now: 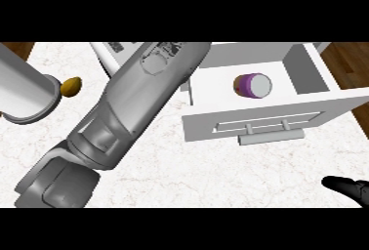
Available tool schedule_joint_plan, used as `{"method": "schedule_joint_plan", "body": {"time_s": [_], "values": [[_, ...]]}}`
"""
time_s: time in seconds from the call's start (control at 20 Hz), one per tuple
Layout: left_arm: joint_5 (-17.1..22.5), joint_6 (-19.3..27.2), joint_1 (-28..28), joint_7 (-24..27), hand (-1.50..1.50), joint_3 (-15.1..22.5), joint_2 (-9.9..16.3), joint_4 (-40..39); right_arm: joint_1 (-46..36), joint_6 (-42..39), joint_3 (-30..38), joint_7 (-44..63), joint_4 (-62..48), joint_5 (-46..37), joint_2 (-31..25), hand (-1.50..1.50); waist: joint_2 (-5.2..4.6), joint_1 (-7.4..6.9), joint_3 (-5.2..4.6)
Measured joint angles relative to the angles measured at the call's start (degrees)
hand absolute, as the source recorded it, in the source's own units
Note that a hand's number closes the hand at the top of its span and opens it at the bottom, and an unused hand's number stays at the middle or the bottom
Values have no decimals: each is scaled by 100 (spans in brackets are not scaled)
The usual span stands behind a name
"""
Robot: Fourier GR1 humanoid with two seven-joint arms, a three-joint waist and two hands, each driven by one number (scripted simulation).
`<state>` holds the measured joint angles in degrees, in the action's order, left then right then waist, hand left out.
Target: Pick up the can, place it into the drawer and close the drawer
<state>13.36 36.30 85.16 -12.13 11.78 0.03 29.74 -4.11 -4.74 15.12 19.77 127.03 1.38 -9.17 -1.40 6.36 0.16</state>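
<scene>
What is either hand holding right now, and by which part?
Nothing that shows. The can lies free inside the open drawer. The right hand holds nothing at the lower right edge. The left hand is hidden beyond its forearm.

The counter (216,171) is seen as pale veined marble. The drawer (259,122) is finished matt white; the can (252,84) looks glossy

purple can (253,84) on side inside open drawer (302,105)

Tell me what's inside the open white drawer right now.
The open white drawer holds one purple can with a white lid, lying on its side on the drawer's floor. The drawer's back left corner is covered by the grey left forearm, so nothing can be seen there.
</scene>
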Motion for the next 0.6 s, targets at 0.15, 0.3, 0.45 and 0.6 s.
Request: {"method": "schedule_joint_plan", "body": {"time_s": [0.15,0.3,0.45,0.6], "values": [[242,102,187,121,-150,39,-2,-206,-155,-70,-96,-85,-73,-217,-153,-150,-13,-14,0],[476,166,332,226,-150,14,-2,-397,-235,-181,-259,-263,-80,-496,-300,-150,-34,12,1],[703,182,392,390,-150,7,-2,-488,-367,-290,-376,-444,-225,-861,-533,-150,-42,-3,0],[922,180,443,565,-150,-40,-3,-560,-554,-310,-611,-610,-426,-1373,-698,-150,-53,-57,-2]]}}
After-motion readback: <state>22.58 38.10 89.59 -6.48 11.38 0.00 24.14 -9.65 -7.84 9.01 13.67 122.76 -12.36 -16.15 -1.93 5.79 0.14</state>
